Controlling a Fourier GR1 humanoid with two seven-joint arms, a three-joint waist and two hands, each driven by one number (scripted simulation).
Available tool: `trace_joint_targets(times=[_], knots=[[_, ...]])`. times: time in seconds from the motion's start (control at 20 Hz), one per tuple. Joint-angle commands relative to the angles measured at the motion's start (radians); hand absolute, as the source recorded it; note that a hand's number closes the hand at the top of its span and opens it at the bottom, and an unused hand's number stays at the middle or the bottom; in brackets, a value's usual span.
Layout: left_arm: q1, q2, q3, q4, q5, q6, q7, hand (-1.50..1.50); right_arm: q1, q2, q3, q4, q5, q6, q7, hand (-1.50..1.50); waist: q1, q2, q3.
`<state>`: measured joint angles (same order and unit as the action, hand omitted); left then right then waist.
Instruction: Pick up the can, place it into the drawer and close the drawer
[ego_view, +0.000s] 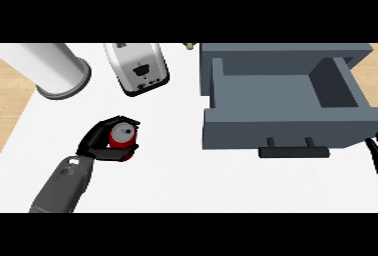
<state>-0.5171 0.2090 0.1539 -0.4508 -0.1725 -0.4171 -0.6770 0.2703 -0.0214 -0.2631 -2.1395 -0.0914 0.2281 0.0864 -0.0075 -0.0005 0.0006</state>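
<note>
The left hand (100, 142) is curled round a red can (122, 136), fingers wrapped about its sides, with the can's silver top showing just past the thumb. Hand and can sit over the white bench (184, 175). Well to the right of the hand stands a grey drawer (280, 130), pulled open, its dark handle (293, 151) facing the near edge. Beyond the hand are a white cylinder (52, 67) and a toaster (140, 67).
</note>
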Motion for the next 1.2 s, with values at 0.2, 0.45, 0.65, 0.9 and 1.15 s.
trace_joint_targets(times=[0.2, 0.45, 0.65, 0.9, 1.15], knots=[[-0.005, -0.051, -0.004, -0.076, 0.05, -0.053, 0.072, 1.5, -0.077, 0.002, 0.024, 0.05, 0.032, -0.053, 0.008, -1.5, 0.004, 0.001, -0.001], [0.101, -0.088, 0.046, -0.248, 0.124, 0.048, 0.14, 1.5, 0.056, 0.01, 0.01, -0.069, -0.021, -0.01, 0.008, -1.5, 0.012, -0.005, 0.0], [0.138, -0.053, 0.193, -0.265, 0.191, 0.255, 0.147, 1.5, 0.051, 0.021, 0.037, -0.02, 0.034, -0.055, -0.024, -1.5, 0.041, -0.006, 0.002], [0.169, -0.168, 0.127, -0.528, 0.209, 0.354, 0.289, 1.5, 0.054, 0.021, 0.039, -0.031, 0.003, -0.041, -0.037, -1.5, 0.014, -0.004, 0.0], [0.213, -0.203, 0.024, -0.749, 0.192, 0.391, 0.464, 1.5, -0.013, -0.045, -0.064, 0.04, -0.061, -0.003, -0.046, -1.5, 0.012, -0.002, 0.0]])
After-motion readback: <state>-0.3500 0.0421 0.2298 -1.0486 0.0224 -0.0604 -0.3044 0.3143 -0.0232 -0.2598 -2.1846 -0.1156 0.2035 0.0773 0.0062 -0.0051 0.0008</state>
